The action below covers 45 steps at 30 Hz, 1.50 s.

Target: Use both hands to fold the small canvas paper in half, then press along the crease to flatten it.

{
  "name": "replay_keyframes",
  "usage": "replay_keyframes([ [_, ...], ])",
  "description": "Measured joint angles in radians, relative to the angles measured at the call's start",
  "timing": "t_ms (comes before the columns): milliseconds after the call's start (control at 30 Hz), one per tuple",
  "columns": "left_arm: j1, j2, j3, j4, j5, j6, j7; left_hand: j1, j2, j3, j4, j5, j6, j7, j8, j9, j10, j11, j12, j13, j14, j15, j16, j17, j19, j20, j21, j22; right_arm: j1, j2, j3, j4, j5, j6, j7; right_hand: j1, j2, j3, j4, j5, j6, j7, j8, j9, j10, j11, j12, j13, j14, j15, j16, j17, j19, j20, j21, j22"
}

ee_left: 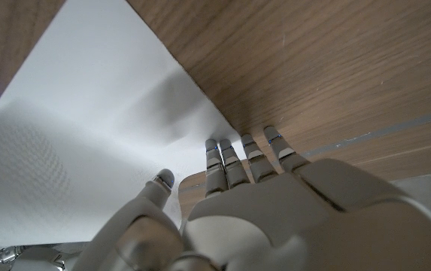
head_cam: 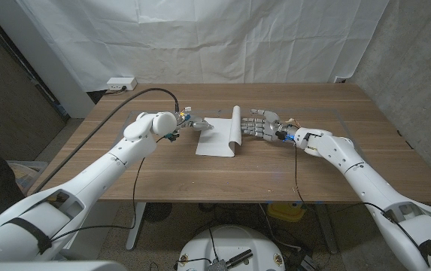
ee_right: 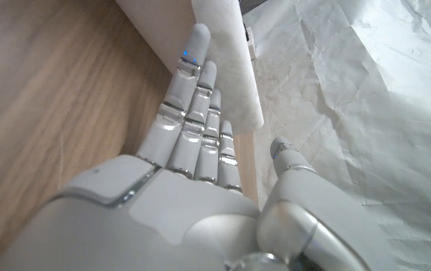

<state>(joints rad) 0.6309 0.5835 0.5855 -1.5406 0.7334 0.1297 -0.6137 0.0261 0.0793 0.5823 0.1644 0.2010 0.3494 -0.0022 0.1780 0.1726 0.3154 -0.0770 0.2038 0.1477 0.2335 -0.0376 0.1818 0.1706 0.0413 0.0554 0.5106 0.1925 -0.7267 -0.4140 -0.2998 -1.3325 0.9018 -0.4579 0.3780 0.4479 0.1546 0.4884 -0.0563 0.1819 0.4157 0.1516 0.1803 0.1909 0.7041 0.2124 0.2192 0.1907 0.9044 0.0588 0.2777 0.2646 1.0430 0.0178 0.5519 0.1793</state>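
Observation:
The small white canvas paper [head_cam: 217,139] lies mid-table, and its right edge [head_cam: 236,126] stands curled up off the wood. My right hand [head_cam: 266,124] is just right of that raised edge. Its straight fingers [ee_right: 192,83] lie against the outer side of the lifted flap [ee_right: 226,53], with the thumb [ee_right: 284,154] apart and nothing pinched. My left hand [head_cam: 198,124] reaches in from the left. Its fingertips [ee_left: 226,154] touch the paper's [ee_left: 87,128] left edge on the table, fingers straight and thumb spread.
A white power strip [head_cam: 121,83] sits at the table's back left corner. A black cable [head_cam: 125,105] arcs over my left arm. A white cloth backdrop [head_cam: 223,38] hangs behind the table [head_cam: 335,181].

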Motion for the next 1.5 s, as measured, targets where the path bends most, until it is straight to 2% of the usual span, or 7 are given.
replay_keyframes([
  [267,-0.003,-0.002,0.000,0.005,0.000,-0.002,0.000,0.000,0.000,0.000,0.000,0.000,0.000,0.000,0.004,0.000,0.000,0.000,0.000,0.000,0.000,0.000,0.000,0.000,0.000,0.000,0.000,0.000,-0.001,0.021,0.017,0.051,0.048,0.011,0.052,0.000,0.000,0.006,0.005,0.000,0.000,0.000,0.000,0.000,0.000,0.000,0.000,0.000,0.000,0.000,-0.004,-0.005,0.007,-0.007,0.000,0.000],
  [533,-0.005,-0.003,0.001,0.008,0.000,-0.003,0.000,0.000,0.000,0.000,0.000,0.000,0.000,0.000,0.004,0.000,0.000,0.000,0.000,0.000,0.000,0.000,0.000,0.000,0.000,0.000,0.000,0.000,0.003,0.035,0.023,0.084,0.077,0.000,0.076,0.004,0.004,0.017,-0.006,0.000,-0.004,0.004,0.000,0.000,-0.026,0.004,-0.009,0.000,-0.019,-0.010,-0.024,-0.009,0.002,-0.023,0.000,0.000],
  [967,-0.005,-0.005,0.001,0.008,0.001,-0.003,0.000,0.000,0.000,0.000,0.000,0.008,0.000,0.000,0.003,0.000,0.000,0.000,-0.004,0.000,0.000,0.000,-0.002,0.000,0.000,0.000,0.000,0.001,0.006,0.033,0.012,0.082,0.080,-0.033,0.075,0.004,0.004,0.018,-0.007,0.000,-0.011,0.000,0.003,0.000,-0.048,0.005,-0.013,0.000,-0.058,0.015,-0.043,-0.007,-0.034,0.000,-0.016,0.000],
  [1067,-0.005,-0.005,0.001,0.008,0.001,-0.003,0.000,0.000,0.000,0.000,0.000,0.008,0.000,0.000,0.003,0.000,0.000,0.000,-0.003,0.000,0.000,-0.001,-0.002,0.000,0.000,0.001,0.000,0.001,-0.001,0.033,0.012,0.075,0.077,-0.028,0.071,0.002,0.013,0.024,-0.002,0.002,0.015,0.003,0.014,0.000,-0.032,-0.011,-0.010,0.000,-0.055,0.012,-0.043,-0.006,-0.037,0.003,-0.020,0.000],
  [1267,-0.005,-0.005,0.001,0.008,0.001,-0.003,0.000,0.000,0.000,0.000,0.000,0.008,0.000,0.000,0.001,0.000,0.000,0.000,-0.003,0.000,0.002,-0.002,0.000,-0.001,-0.001,0.001,-0.001,0.001,-0.005,0.034,0.012,0.066,0.069,-0.003,0.072,0.045,0.055,0.092,-0.006,0.015,0.083,0.007,0.027,0.000,0.008,-0.023,0.000,0.000,-0.032,-0.011,-0.036,-0.002,-0.022,-0.011,-0.019,0.000],
  [1400,-0.003,-0.005,0.001,0.008,0.001,-0.003,0.000,0.000,0.000,0.000,0.000,0.008,0.000,0.000,0.000,0.000,0.000,0.000,-0.003,0.000,0.001,-0.003,0.000,-0.001,-0.001,0.001,-0.002,0.000,-0.004,0.026,-0.001,0.059,0.060,-0.003,0.080,0.067,0.052,0.129,-0.004,0.023,0.098,0.008,0.027,0.000,0.018,-0.023,0.008,0.003,-0.015,-0.020,-0.028,0.003,-0.011,-0.022,-0.012,0.000],
  [1500,-0.002,-0.005,0.001,0.008,0.001,-0.002,0.000,0.000,0.000,0.000,0.000,0.008,0.000,0.000,0.002,0.000,0.000,0.000,-0.003,0.000,0.000,-0.004,0.000,-0.001,-0.001,0.001,-0.004,0.000,0.000,0.023,-0.008,0.058,0.058,-0.003,0.085,0.076,0.053,0.140,0.001,0.023,0.105,0.010,0.027,0.002,0.030,-0.021,0.008,0.003,-0.004,-0.021,-0.022,0.003,-0.004,-0.029,-0.007,0.004],
])
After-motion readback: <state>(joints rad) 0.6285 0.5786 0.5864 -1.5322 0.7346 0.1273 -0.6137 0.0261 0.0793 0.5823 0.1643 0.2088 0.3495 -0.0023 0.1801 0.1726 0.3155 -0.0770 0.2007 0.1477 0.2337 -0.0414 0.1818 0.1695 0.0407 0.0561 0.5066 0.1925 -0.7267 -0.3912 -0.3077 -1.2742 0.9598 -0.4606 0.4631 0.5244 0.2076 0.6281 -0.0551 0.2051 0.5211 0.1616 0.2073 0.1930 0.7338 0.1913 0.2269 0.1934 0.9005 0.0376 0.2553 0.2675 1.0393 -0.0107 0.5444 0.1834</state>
